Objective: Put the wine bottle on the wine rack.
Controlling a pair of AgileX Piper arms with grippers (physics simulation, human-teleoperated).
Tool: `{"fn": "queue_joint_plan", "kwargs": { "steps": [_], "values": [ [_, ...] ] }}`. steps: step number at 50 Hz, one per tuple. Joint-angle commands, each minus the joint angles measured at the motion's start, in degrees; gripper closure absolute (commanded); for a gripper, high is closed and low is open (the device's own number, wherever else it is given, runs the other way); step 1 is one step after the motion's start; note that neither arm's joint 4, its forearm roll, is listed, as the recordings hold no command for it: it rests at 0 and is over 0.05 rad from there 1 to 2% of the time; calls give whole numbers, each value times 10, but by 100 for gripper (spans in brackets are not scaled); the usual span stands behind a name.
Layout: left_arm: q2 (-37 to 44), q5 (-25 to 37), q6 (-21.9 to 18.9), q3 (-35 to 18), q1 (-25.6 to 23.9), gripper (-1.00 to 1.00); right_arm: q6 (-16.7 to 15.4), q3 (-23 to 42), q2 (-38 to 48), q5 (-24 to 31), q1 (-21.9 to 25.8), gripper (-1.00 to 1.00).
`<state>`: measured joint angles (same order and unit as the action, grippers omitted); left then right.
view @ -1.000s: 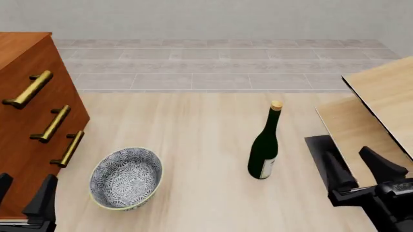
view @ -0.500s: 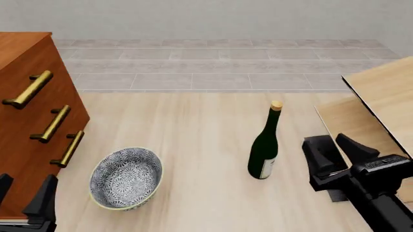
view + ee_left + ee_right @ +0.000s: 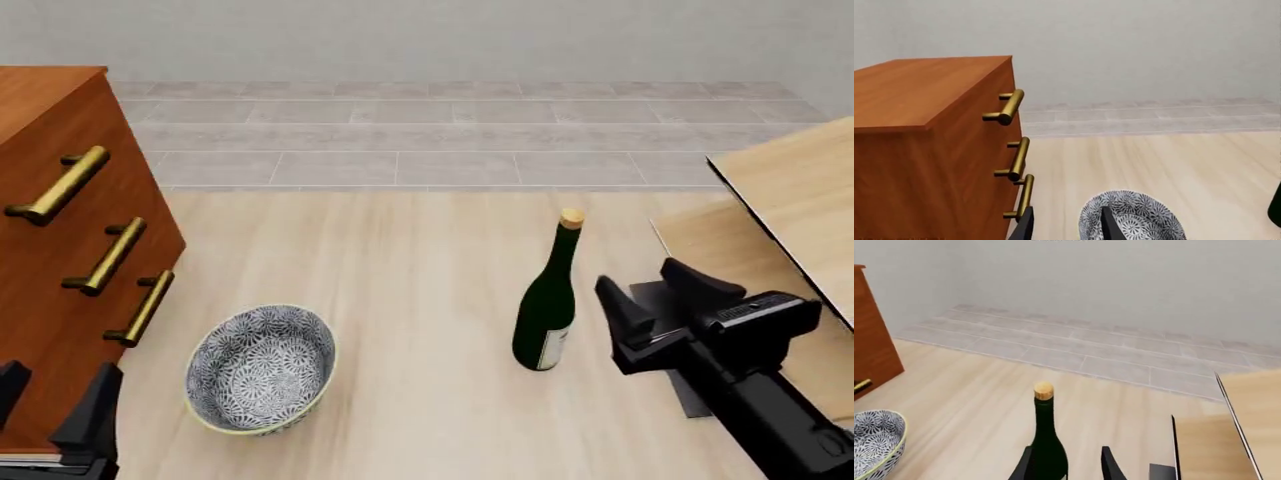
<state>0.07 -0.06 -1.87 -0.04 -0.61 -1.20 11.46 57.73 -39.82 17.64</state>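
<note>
The dark green wine bottle [image 3: 546,312] stands upright on the table, cork on top, pale label low on its body. My right gripper [image 3: 655,292] is open and empty, just to the right of the bottle at body height and apart from it. In the right wrist view the bottle [image 3: 1047,447] stands ahead between the two open fingers of that gripper [image 3: 1066,467]. The pale-wood wine rack [image 3: 787,205] with slanted panels stands at the right edge; it also shows in the right wrist view [image 3: 1254,415]. My left gripper [image 3: 51,412] is open and empty at the near left.
A reddish-brown drawer cabinet [image 3: 60,250] with brass handles fills the left side. A patterned blue-white bowl [image 3: 260,367] sits in front of it, close to my left gripper [image 3: 1067,227]. The bowl [image 3: 1134,220] and the cabinet [image 3: 921,150] show in the left wrist view.
My right gripper has moved left and away from the near edge, from beside the rack's base to just right of the bottle. The left arm and the bottle have not moved.
</note>
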Motion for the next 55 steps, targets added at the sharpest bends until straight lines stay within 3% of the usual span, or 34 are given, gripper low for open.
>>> {"fn": "queue_joint_plan", "kwargs": {
  "steps": [1,42,55],
  "values": [
    [0,4,3,0,-2,-100,1,16,33,-22,12,-100],
    [-1,20,3,0,-4,-100,5,70,136,-82,45,-100],
    [-1,21,6,0,-2,-100,5,85,138,-75,48,-100]
  ]
}}
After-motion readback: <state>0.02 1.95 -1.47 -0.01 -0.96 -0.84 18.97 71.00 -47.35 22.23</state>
